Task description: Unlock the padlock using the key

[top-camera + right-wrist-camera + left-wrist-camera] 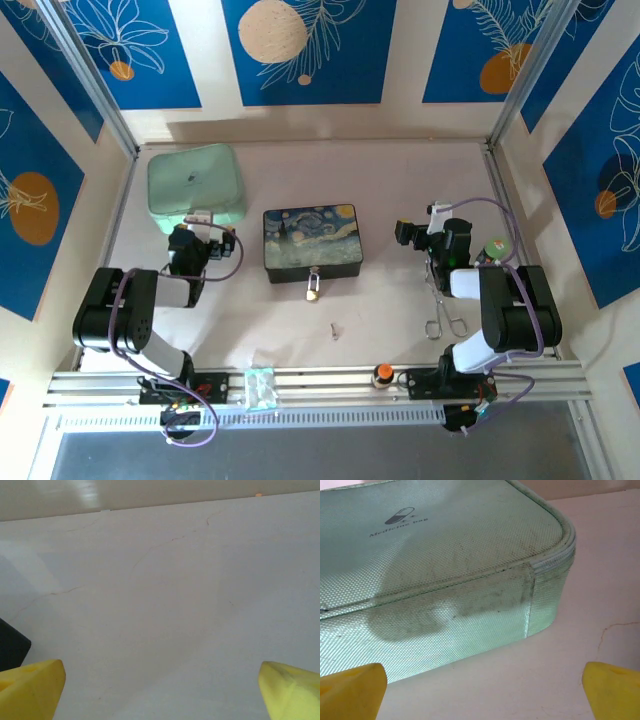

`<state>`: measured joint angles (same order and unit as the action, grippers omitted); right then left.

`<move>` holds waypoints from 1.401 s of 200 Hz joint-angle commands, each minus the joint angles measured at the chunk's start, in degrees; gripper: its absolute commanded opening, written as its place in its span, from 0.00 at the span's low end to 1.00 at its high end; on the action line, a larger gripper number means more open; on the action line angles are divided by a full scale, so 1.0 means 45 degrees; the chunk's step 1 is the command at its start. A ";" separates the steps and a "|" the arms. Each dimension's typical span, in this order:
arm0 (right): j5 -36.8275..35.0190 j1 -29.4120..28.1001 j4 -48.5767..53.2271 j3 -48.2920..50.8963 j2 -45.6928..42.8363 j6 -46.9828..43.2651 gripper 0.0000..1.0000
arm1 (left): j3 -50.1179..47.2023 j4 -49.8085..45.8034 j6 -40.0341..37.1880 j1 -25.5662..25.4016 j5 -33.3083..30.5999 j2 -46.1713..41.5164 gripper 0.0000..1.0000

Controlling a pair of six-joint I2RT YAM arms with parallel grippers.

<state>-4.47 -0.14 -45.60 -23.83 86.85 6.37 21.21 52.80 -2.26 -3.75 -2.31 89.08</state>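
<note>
The padlock (314,291), small and brass-gold, lies against the front of the starry-night box (312,243). The tiny silvery key (335,329) lies on the table just in front of it. My left gripper (198,224) rests at the near edge of a mint-green medicine bag (195,184), well left of the box. Its yellow fingertips (351,689) stand wide apart, so the left gripper (482,690) is open over bare table. My right gripper (421,230) is to the right of the box, and the right gripper (162,690) is open with nothing between its fingertips (292,690).
Silver forceps (445,314) lie by the right arm. The medicine bag (440,565) is close ahead in the left wrist view. A dark corner of the box (11,649) shows at the left of the right wrist view. A metal rail (320,385) runs along the near edge.
</note>
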 commanded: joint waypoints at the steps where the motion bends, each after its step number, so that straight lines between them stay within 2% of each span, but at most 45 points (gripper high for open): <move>1: 0.0134 0.0051 -0.0079 -0.0072 0.0058 -0.0205 0.99 | 0.0129 0.0064 -0.0106 0.0146 0.0515 0.0107 0.99; 236: 0.0368 0.0146 -0.0095 -0.0047 0.0022 -0.0166 0.99 | 0.0093 0.0137 -0.0108 0.0130 0.0495 0.0076 0.99; 252: 0.0394 0.0161 0.0423 -0.0248 -0.0183 -0.0146 0.99 | -0.0043 0.0001 -0.0122 0.0130 0.0565 -0.0476 0.99; 280: -0.0039 -0.0087 0.2128 -0.0664 -0.1510 -0.0329 0.99 | 0.0052 -0.1716 -0.0160 0.0130 0.0571 -0.2240 0.99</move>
<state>-4.10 0.16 -41.82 -24.29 85.34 6.35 21.15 49.43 -2.26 -3.75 -1.39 85.21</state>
